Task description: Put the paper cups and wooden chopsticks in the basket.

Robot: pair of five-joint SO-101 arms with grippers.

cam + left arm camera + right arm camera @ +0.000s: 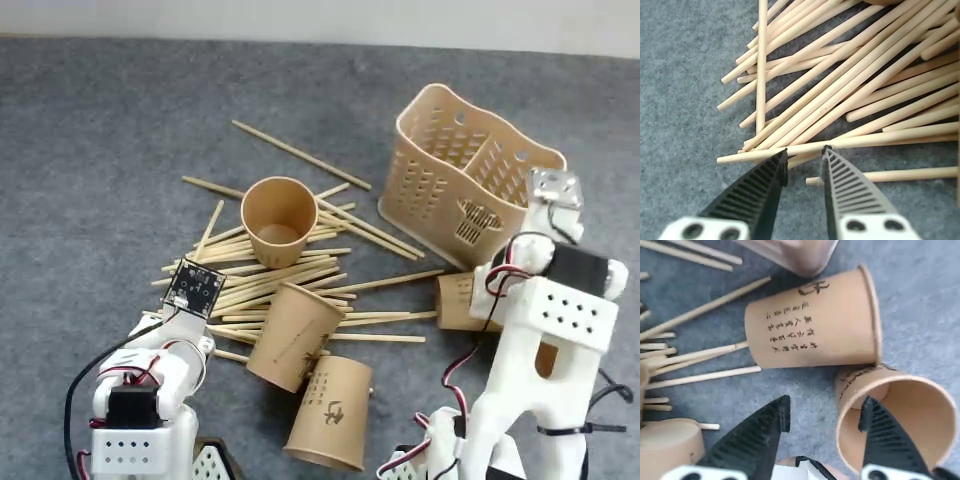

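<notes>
Left pincer (804,167) stands narrowly parted, with nothing between its ribbed fingers (762,192). Both tips sit right at a crosswise chopstick (750,155) on the near edge of the chopstick pile (850,95); whether they touch it I cannot tell. The rest of the pile fans away beyond the tips, stick over stick, on the grey mat (680,75).

On the other arm the right pincer (825,415) is spread wide and holds nothing. One finger (885,440) lies over the mouth of an open cup (920,410) that rests on its side; the other is outside it over the mat, so the near part of the cup's rim falls between the two. Whether either finger touches the cup I cannot tell. Just beyond, a printed cup (812,320) also lies on its side, its rim end against the open cup.

From above, the printed cup (457,300) shows right of centre, close to the foot of the basket (430,180), which stands upright in the upper right. The pile (280,275) fills the middle of the frame. An upright cup (278,220) stands on it just above centre. Two tipped cups (292,335) (330,412) lie side by side below centre, touching each other. One lone chopstick (300,155) lies apart, towards the upper middle. The left arm (140,400) rises from the lower left, its end over the pile's left side; the right arm (540,340) stands at the lower right, beside the basket.
</notes>
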